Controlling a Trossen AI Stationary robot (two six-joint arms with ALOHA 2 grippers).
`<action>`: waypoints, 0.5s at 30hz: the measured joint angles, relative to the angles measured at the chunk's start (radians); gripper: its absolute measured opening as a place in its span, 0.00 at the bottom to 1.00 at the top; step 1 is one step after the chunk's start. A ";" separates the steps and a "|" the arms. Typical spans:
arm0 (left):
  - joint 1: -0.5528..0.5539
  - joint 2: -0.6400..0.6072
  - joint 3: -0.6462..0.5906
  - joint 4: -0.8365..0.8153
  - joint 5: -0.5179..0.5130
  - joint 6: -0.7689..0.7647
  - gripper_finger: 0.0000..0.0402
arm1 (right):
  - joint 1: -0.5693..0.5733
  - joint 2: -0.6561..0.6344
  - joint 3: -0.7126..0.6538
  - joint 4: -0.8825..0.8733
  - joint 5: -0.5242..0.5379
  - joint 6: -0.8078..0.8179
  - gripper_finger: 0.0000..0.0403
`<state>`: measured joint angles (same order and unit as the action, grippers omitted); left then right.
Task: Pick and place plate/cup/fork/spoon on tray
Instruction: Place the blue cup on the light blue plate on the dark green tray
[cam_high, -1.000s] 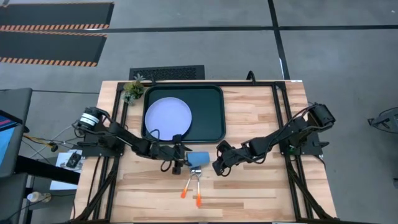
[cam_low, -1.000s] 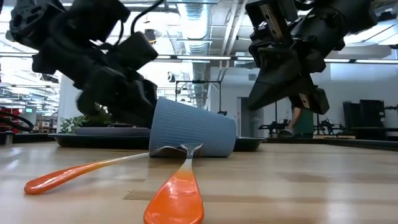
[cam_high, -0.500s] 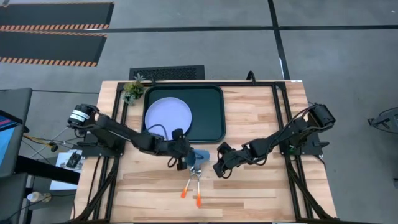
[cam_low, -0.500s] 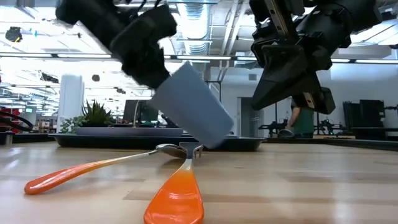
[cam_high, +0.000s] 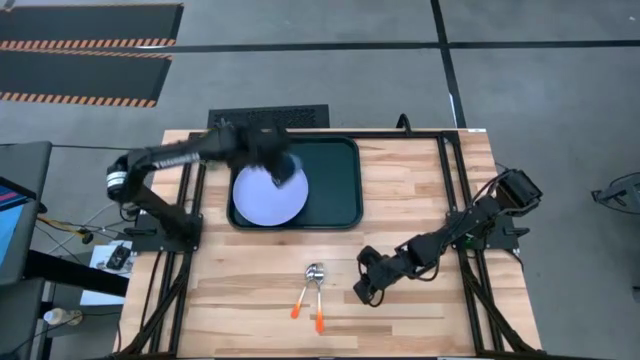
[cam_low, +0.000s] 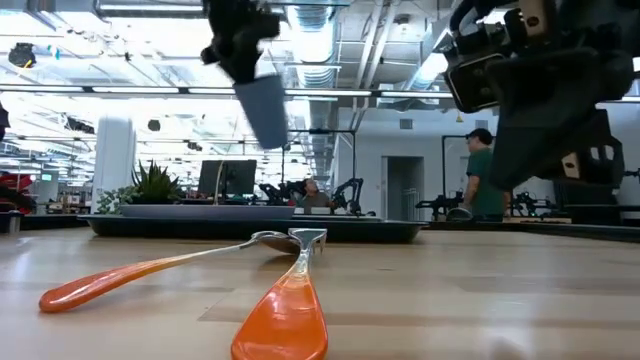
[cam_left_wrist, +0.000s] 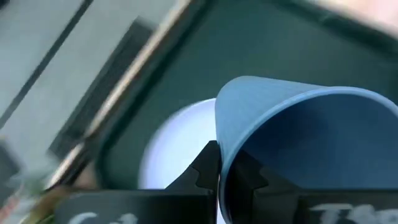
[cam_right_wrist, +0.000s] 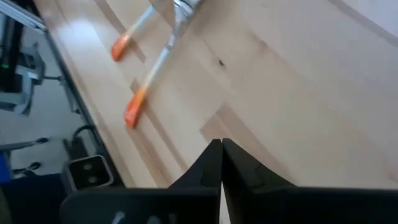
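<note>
The blue cup (cam_high: 288, 168) hangs in the air over the lavender plate (cam_high: 262, 198), with my left gripper (cam_high: 274, 156) shut on it. The plate lies flat in the left half of the dark green tray (cam_high: 335, 180). In the low view the cup (cam_low: 265, 108) shows high above the table. The spoon (cam_high: 303, 298) and the fork (cam_high: 317, 305) lie on the wood near the front, heads together and orange handles spread apart. My right gripper (cam_high: 364, 291) is shut and holds nothing, just right of them. My left gripper holds the cup by its rim (cam_left_wrist: 219, 163). The wall is pinched between the two fingers, one inside the cup and one outside. The cup is lifted clear and hangs below the fingers, a little tilted, above the plate.
A small potted plant (cam_high: 214, 141) stands at the tray's far left corner. Black frame rails (cam_high: 452, 180) run along both table sides. Bare wood lies right of the tray. A person (cam_low: 482, 170) stands in the room behind the table.
My left gripper has shut on the cup, which lay on its side by the cutlery. It has lifted the cup clear and carried it up and toward the far edge, over the plate. My right gripper has moved toward the near edge.
</note>
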<state>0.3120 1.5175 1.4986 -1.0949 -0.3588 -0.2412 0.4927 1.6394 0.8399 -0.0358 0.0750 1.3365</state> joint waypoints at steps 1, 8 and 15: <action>0.067 -0.002 -0.004 -0.017 0.019 0.019 0.00 | 0.000 0.000 0.000 -0.003 0.000 0.001 0.06; 0.499 0.001 -0.124 0.031 0.171 0.100 0.00 | -0.001 0.000 0.000 -0.019 0.003 0.000 0.06; 0.677 0.007 -0.210 0.142 0.234 0.123 0.00 | -0.014 0.000 0.000 -0.024 0.029 -0.002 0.07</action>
<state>0.9892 1.5246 1.2889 -0.9531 -0.1244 -0.1184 0.4787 1.6394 0.8398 -0.0596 0.1041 1.3342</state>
